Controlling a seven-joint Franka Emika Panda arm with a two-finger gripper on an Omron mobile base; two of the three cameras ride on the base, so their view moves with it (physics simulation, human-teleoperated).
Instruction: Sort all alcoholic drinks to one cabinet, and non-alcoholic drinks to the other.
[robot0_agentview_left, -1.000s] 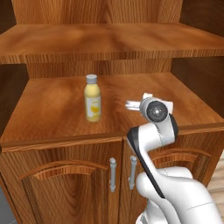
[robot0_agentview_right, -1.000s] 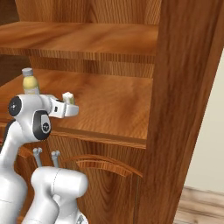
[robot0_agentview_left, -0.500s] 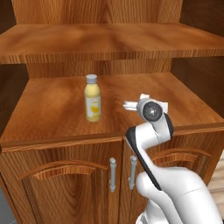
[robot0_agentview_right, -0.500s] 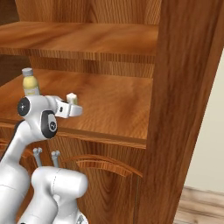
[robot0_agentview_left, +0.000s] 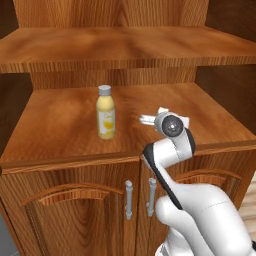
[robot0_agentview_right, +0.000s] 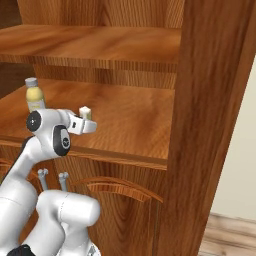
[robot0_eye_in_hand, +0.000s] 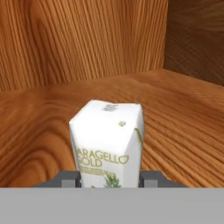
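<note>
Carton (robot0_eye_in_hand: 107, 142), cream-white w/ green print reading "ARAGELLO SOLD", sits upright between the tool's (robot0_eye_in_hand: 109, 178) two dark fingertips, one on each flank, both touching its sides, so the tool is pinching the carton low down. In hand view it stands over the wooden shelf board (robot0_eye_in_hand: 183, 113), w/ the back panel behind and a darker side wall at upper right; can't tell if its base touches the board or hangs just above.

From right base view the carton (robot0_agentview_right: 85, 112) pokes up as a small pale block at the tip of the tool (robot0_agentview_right: 86, 122), over the front half of the lower shelf board (robot0_agentview_right: 140, 117) inside the brown wooden cabinet (robot0_agentview_right: 210, 100). Arm reaches in horizontally from the front edge.

Left base view: tool (robot0_agentview_left: 150, 119) partly hidden behind the wrist joint, carton not clearly readable there. Yellow juice bottle (robot0_agentview_left: 105, 119), grey cap, stands upright on same shelf board, to the tool's left and apart from it. In right base view the bottle (robot0_agentview_right: 34, 94) is behind the arm. Upper shelf board (robot0_agentview_left: 125, 47) spans above. Arched-panel doors (robot0_agentview_left: 75, 210) below are closed.
</note>
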